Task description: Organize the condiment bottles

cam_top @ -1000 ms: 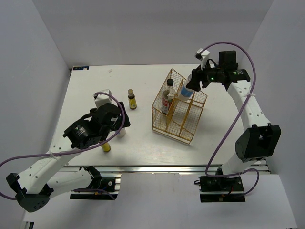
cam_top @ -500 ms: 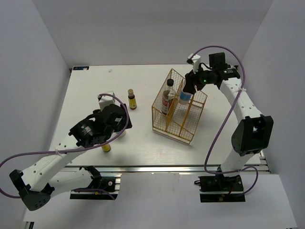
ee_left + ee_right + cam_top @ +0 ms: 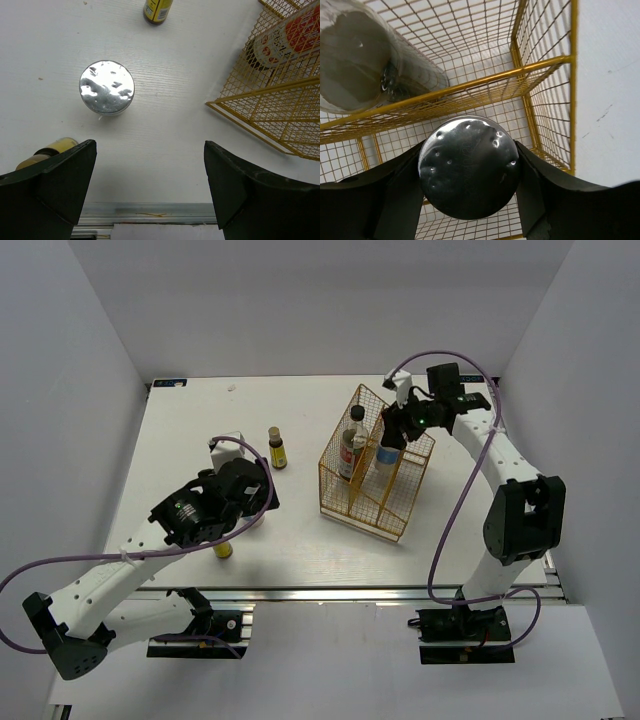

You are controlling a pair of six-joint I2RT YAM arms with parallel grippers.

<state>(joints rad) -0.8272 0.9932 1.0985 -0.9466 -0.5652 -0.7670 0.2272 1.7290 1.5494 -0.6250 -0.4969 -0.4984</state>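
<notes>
**White bottle into basket cell: keep it plumb, release late**

Right gripper (image 3: 392,430) is clamped on a white bottle (image 3: 468,167), with a finger on each flank just under the silver lid. In the top view the bottle is right of centre, in the top opening of the gold wire basket (image 3: 345,502). In the right wrist frame it sits below the gold divider (image 3: 470,90). The clear bottle (image 3: 350,445) with the red label stands in the cell across that divider, upper left of the wrist frame. Cannot tell if the white bottle's base has reached the basket floor, since the lid hides it.

My read of the step: seat this bottle in its cell.
- Go straight down with no tilt, because a mesh floor and walls can snag a base edge
- Keep the body centred between the divider and the outer wall at frame right, with no drift toward the clear bottle
- Let go only once the base is seated; dropped from height it would likely tip against the wires
- Part the fingers only a little, as the wires are close on both sides and a wide opening could shove the light basket
- Withdraw vertically

Left gripper (image 3: 150,150) has its fingers wide apart and holds nothing, hanging over the surface (image 3: 165,125). A second white bottle (image 3: 107,94) stands upright at upper left of the left wrist frame, outside the fingers. One amber bottle (image 3: 158,10) is at the top edge and another amber bottle (image 3: 47,151) is at lower left, beside the left finger. All three are on the surface and not yet sorted
</notes>
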